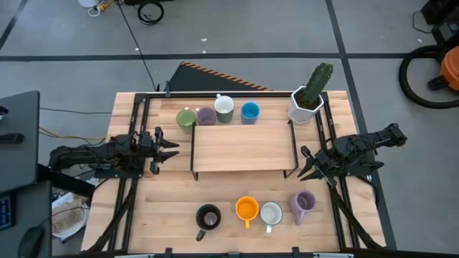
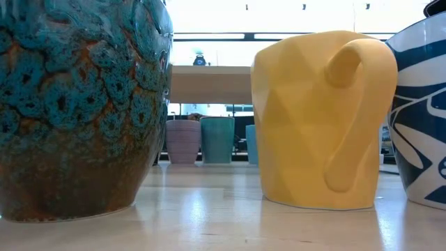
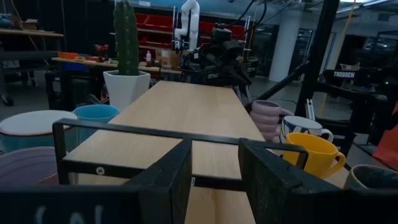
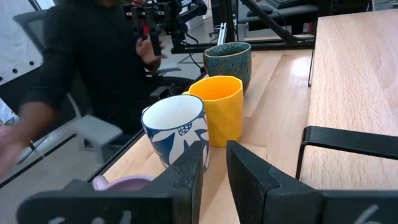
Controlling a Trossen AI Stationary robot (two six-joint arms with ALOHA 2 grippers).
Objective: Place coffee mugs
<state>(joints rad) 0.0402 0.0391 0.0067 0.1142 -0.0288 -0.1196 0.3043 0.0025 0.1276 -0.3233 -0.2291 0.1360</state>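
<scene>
Several coffee mugs stand upright on the table. At the far edge there are a green one [image 1: 186,120], a lavender one [image 1: 206,116], a white one [image 1: 224,107] and a blue one [image 1: 249,112]. Near the front edge stand a dark one [image 1: 208,217], an orange one [image 1: 247,209], a white one with a blue pattern [image 1: 271,213] and a lavender one [image 1: 303,203]. My left gripper [image 1: 176,149] hovers at the shelf's left end, slightly open and empty. My right gripper [image 1: 303,163] hovers at its right end, also slightly open and empty.
A raised wooden shelf [image 1: 244,147] on a black frame fills the table's middle between the two rows. A white pot with a cactus [image 1: 307,104] stands at the far right. In the right wrist view a person in dark clothes [image 4: 93,56] stands beyond the table.
</scene>
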